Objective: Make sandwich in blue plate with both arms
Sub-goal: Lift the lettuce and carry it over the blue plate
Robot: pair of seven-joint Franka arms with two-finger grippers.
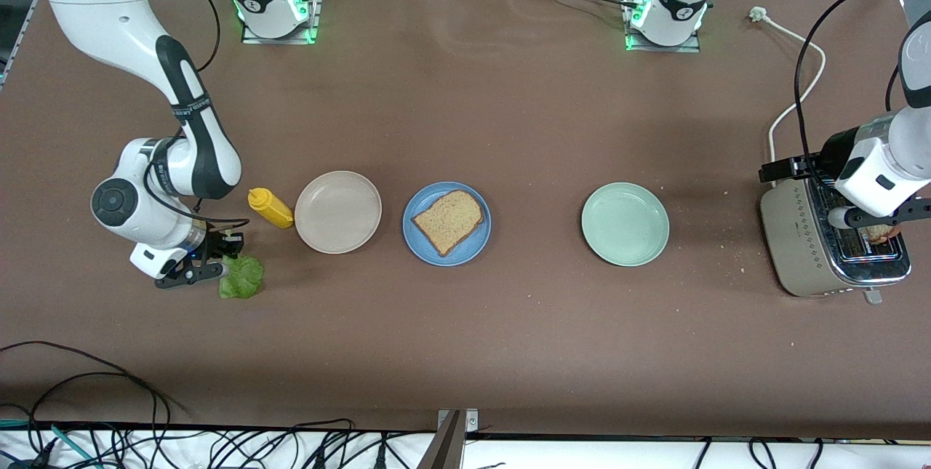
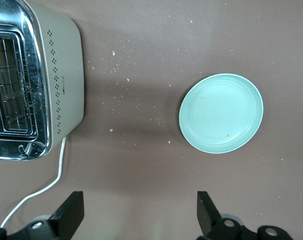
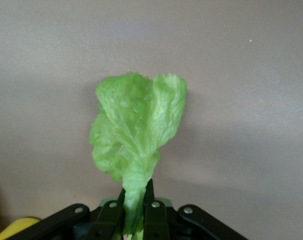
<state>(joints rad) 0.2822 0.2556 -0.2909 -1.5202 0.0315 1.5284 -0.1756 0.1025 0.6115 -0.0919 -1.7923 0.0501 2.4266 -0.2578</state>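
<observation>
A bread slice (image 1: 449,221) is lying on the blue plate (image 1: 416,240) mid-table between a beige plate (image 1: 337,211) and a green plate (image 1: 625,224), while the right gripper (image 1: 218,265) is pinching the lettuce leaf (image 1: 242,278) by its stem beside a mustard bottle (image 1: 270,208), and the left gripper (image 2: 139,215) is hanging wide open near the toaster (image 1: 829,247).

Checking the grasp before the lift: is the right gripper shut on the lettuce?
Shut: the right gripper pinches the lettuce leaf by its stem.
</observation>
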